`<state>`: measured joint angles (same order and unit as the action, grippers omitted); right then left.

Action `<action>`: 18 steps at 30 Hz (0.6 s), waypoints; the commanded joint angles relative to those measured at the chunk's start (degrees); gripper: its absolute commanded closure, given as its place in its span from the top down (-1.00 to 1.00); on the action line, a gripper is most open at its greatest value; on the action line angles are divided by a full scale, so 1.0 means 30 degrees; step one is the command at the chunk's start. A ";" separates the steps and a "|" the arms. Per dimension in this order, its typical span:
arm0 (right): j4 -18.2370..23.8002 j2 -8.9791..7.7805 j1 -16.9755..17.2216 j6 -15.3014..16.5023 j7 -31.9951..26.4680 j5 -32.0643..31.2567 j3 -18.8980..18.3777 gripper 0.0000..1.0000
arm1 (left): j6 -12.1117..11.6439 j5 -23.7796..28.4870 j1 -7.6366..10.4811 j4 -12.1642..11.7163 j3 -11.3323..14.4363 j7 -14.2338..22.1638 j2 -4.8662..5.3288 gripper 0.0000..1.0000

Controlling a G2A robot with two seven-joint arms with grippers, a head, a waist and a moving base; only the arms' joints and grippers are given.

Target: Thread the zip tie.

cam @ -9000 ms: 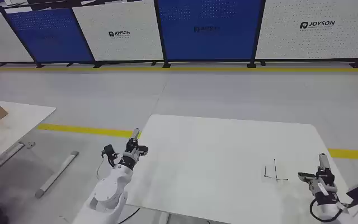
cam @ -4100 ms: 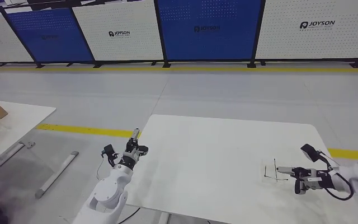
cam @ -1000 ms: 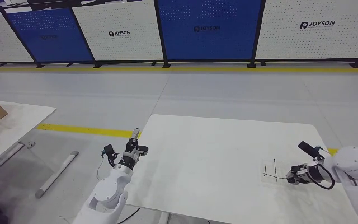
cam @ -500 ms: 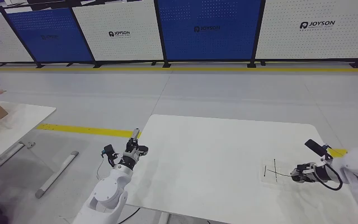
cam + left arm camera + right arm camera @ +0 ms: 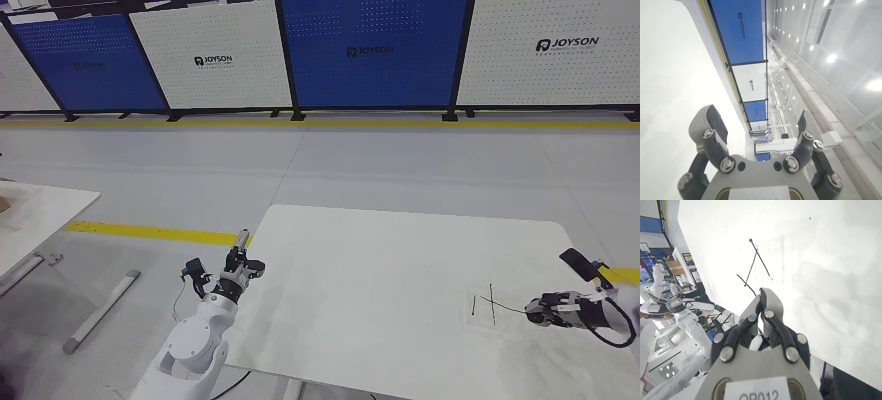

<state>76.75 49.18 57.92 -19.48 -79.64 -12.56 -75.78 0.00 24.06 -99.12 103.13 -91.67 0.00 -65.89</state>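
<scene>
The right hand (image 5: 760, 292) has its fingers pressed together on one end of a thin black zip tie (image 5: 749, 288). The tie runs out from the fingertips in a shallow curve over the white surface (image 5: 380, 290). Whether the pinched end is the head or the tail I cannot tell.

Just beyond it lie a second tie (image 5: 762, 260) and a third tie (image 5: 751, 267), crossing each other near the top of the right wrist view. The third tie's small head sits at the held strap, either touching it or only overlapping it in the view.

The left hand (image 5: 760, 117) has its fingers wide apart with nothing between them. It sits at the surface's left edge, lower left of the top view, well apart from the ties.

As I judge it, the task is barely begun. One tie is gripped, but no loop is formed and no tail has entered a head. What is left is to bring the strap's two ends together and feed one through the other.

In the top view the right hand sits at the surface's right edge, lower right of the frame, with the ties just inside it. A pull toward that edge could drag a loose tie off. The room to work lies toward the middle of the frame, where the surface spreads between the two hands.
</scene>
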 commanded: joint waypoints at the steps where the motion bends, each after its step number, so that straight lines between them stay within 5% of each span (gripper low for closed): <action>1: 0.0001 0.0000 0.0001 0.0000 0.0000 0.0004 -0.0001 -1.00 | 0.0000 0.0000 0.0000 0.0000 0.0000 0.0000 0.0000 1.00; 7: 0.0005 0.0023 0.0164 0.0169 0.0657 0.0129 -0.0023 -1.00 | 0.0000 0.0000 0.0000 0.0000 0.0000 0.0000 0.0000 1.00; 18: 0.3070 -0.0236 0.1076 0.4139 0.1408 0.2491 -0.1616 -1.00 | 0.0000 0.0000 0.0000 0.0000 0.0000 0.0000 0.0000 1.00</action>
<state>84.89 48.50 61.11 -8.32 -74.79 -5.42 -80.83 0.00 24.06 -99.12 103.13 -91.67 0.00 -65.89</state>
